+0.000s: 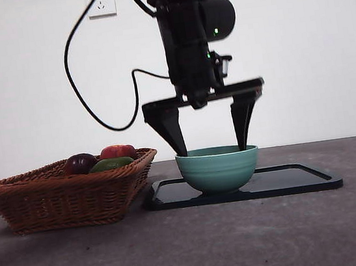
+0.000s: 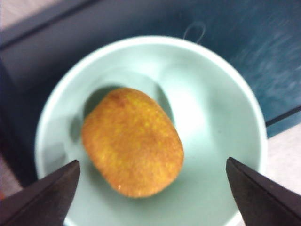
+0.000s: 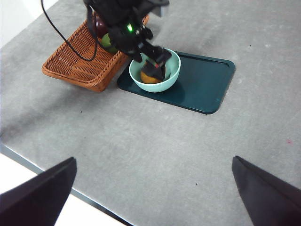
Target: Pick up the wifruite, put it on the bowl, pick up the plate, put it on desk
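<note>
The orange-brown wifruite (image 2: 132,141) lies loose inside the mint-teal bowl (image 2: 221,117); the right wrist view shows the wifruite (image 3: 149,77) partly behind the left arm. The bowl (image 1: 218,167) stands on the left part of the plate (image 1: 302,179), a dark flat tray on the desk (image 1: 245,242). My left gripper (image 1: 213,149) hangs open over the bowl, one fingertip at each side of the rim and neither touching the fruit. High above the desk (image 3: 164,141), my right gripper (image 3: 154,159) is open and holds nothing.
A wicker basket (image 1: 68,193) stands left of the plate, close to its edge, holding a dark purple fruit (image 1: 80,163), a red one (image 1: 118,151) and a green one (image 1: 111,163). A black cable (image 1: 85,99) loops down to the left of the left arm.
</note>
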Robot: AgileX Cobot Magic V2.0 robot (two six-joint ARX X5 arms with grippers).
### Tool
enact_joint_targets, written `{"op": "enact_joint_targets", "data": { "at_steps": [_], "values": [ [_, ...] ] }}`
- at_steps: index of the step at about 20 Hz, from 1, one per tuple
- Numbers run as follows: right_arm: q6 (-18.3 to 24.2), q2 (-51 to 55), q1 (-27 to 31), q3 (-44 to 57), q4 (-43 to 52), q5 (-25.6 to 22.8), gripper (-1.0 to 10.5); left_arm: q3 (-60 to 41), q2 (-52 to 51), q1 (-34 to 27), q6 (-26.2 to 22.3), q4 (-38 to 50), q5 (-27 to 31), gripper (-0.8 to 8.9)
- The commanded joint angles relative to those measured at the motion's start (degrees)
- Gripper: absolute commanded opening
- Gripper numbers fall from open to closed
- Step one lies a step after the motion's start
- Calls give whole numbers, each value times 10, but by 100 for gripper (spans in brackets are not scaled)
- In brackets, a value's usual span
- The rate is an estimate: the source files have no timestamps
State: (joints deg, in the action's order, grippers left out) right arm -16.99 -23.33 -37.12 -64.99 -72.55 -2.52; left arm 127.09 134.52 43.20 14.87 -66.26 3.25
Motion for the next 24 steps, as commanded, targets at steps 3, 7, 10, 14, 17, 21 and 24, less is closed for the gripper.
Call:
{"op": "enact_joint_targets", "data": {
  "at_steps": [3,7,10,14,17,21,24],
  "values": [
    [-6,-1,-5,-5,5,1,588,18,25,5,-21,10,14,500],
    [-6,-1,-5,-5,5,0,588,18,28,5,-27,16,15,499],
    [-6,-1,-5,-5,5,-1,588,18,33,5,-38,16,19,498],
    [-6,-1,-5,-5,5,-1,588,18,34,6,-59,25,39,489],
    [-6,-1,-5,-5,5,-1,588,18,35,6,-63,28,39,465],
    [-6,-1,-5,-5,5,-1,588,18,35,11,-67,43,39,464],
    [-6,-1,-5,-5,5,-1,588,18,38,11,-69,44,39,458]
  ]
}}
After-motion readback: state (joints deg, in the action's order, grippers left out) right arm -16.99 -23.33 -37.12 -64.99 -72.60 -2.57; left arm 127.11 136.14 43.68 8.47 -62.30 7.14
